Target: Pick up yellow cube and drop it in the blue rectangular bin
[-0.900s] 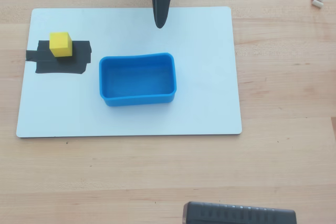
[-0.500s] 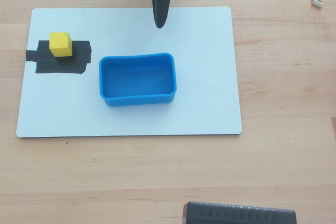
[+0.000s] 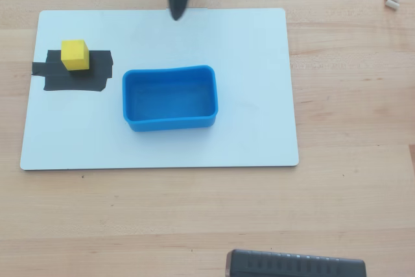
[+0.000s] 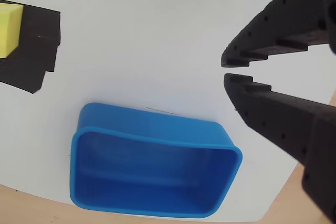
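yellow cube: untouched, sits on the black tape patch at the left end of the white board in the overhead view; not grasped.
blue rectangular bin: mid-board, just right of the tape, apart from the cube; empty in both views.
end effector: wrist view shows the tips nearly together, thin gap, nothing between them; overhead view has it at the board's top edge, well apart from the cube.
table: wood, carries the board.
progress: nothing done yet. Reach, grasp, lift, carry, drop all left.
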